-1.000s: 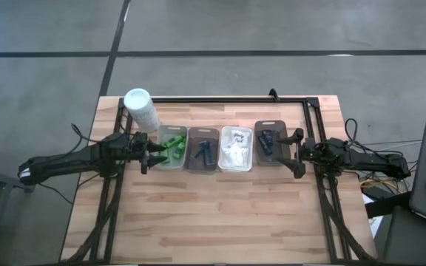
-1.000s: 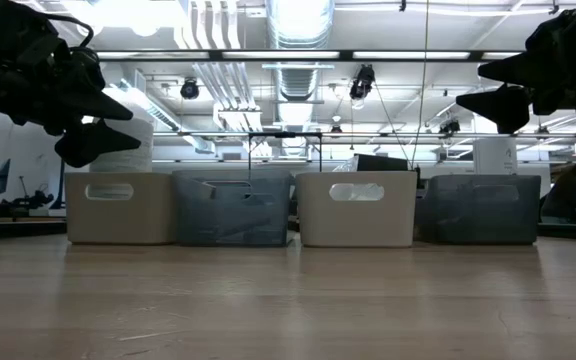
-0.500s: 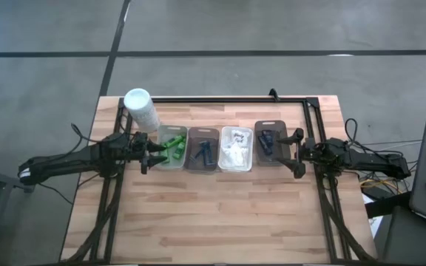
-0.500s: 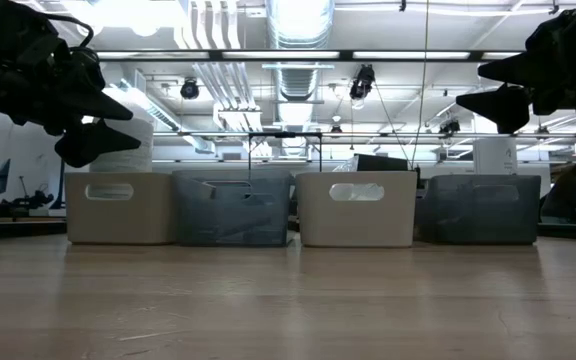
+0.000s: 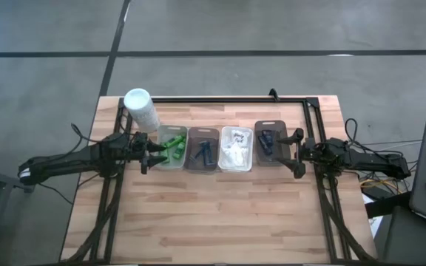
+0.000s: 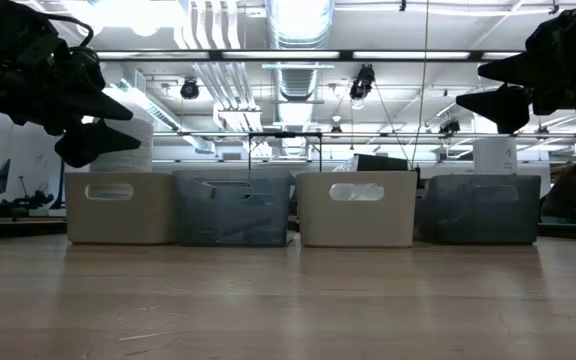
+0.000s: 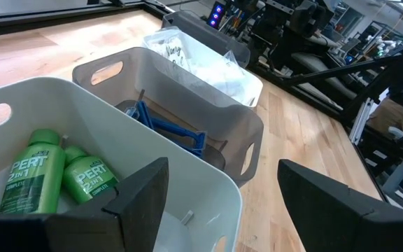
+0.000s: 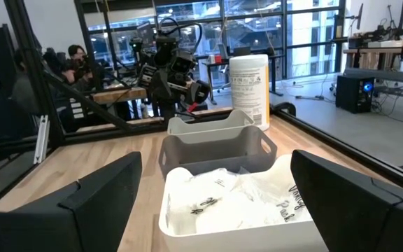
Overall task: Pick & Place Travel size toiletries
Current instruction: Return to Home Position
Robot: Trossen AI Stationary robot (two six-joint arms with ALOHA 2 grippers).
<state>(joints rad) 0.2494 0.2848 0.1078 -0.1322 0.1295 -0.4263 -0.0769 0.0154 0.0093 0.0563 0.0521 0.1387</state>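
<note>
Your left gripper [image 5: 151, 154] hangs at the left end of the row of bins, middle left of the top-down picture. Your right gripper [image 5: 296, 154] hangs at the right end. The left is part open, the right open wide, and both hold nothing. Seen from table height, they sit up in the top corners, above the counter [image 5: 220, 214]. I think you are parking the arms out of the way.

The toiletries are sorted, one kind to a bin. I see none loose on the counter.

The green bottles [image 7: 33, 175] lie flat, side by side, in the pale bin [image 5: 173, 128], just beside your left gripper. From above, their long sides look slanted across the bin.

The razors [image 5: 203, 152] lie on the floor of the gray bin [image 5: 203, 130] next to it. Their long sides run mostly up and down the frame.

The white plastic-wrapped packs fill the white bin [image 5: 236, 128]. They are lumpy and point no way.

The dark sticks [image 5: 268, 140] are in the last bin [image 5: 269, 123]. I cannot tell which way they point.

The tall white tub [image 5: 141, 108] stands upright at the upper left.
</note>
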